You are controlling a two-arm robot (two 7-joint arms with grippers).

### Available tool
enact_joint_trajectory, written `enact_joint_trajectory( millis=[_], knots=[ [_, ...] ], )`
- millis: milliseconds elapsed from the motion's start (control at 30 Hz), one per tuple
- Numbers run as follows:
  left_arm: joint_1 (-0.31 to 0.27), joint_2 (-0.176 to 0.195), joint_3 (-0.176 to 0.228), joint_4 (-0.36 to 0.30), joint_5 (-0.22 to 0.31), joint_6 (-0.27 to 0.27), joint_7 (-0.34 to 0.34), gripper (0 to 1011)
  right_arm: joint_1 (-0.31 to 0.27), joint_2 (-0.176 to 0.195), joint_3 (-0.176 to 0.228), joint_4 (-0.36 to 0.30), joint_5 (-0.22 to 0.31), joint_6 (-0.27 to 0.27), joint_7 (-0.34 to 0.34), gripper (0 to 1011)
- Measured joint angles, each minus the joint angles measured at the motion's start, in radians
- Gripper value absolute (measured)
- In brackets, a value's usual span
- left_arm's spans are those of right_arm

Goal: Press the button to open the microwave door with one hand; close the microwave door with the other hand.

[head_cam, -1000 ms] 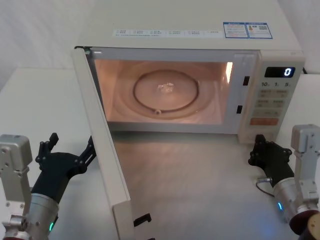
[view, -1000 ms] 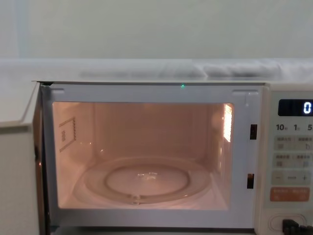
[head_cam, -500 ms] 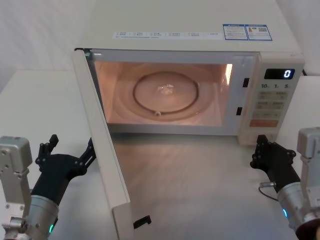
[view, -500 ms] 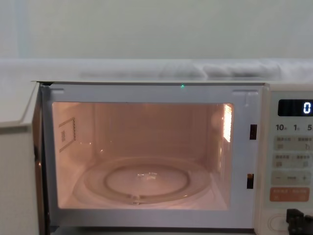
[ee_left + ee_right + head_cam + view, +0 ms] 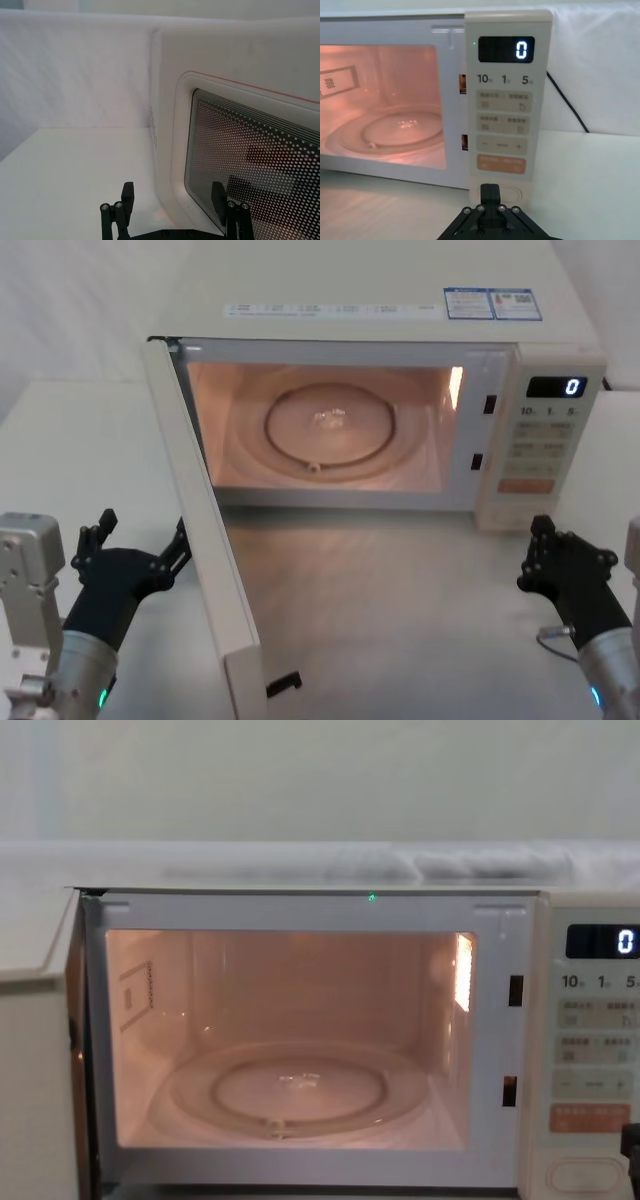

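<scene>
The microwave door (image 5: 205,540) stands swung wide open to the left, and the lit cavity (image 5: 325,425) shows a glass turntable. My left gripper (image 5: 140,536) is open, low on the door's outer side. In the left wrist view its fingers (image 5: 127,192) spread before the door's dotted window (image 5: 250,145); I cannot tell whether they touch it. My right gripper (image 5: 542,540) is shut, a short way in front of the control panel. In the right wrist view its tip (image 5: 490,191) partly covers the cream oval button (image 5: 514,192), which shows whole in the chest view (image 5: 585,1176).
The control panel (image 5: 504,107) shows "0", with an orange key (image 5: 501,164) above the button. A black cable (image 5: 567,105) runs behind the microwave on the right. Bare white table (image 5: 400,620) lies in front of the cavity between my arms.
My right gripper has drawn back from the button, toward me and to the right. The button now shows uncovered in the chest view. The door and left gripper have hardly moved.
</scene>
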Motion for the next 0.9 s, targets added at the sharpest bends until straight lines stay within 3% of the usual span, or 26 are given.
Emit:
enact_joint_trajectory(
  millis=[500,900],
  knots=[
    [0.0,0.0,0.0,0.0,0.0,0.0,0.0,1007,0.011,-0.002,0.0,0.016,0.003,0.0,0.001,2],
    [0.0,0.0,0.0,0.0,0.0,0.0,0.0,1007,0.014,-0.002,0.0,0.019,0.005,0.0,0.003,333]
  ],
)
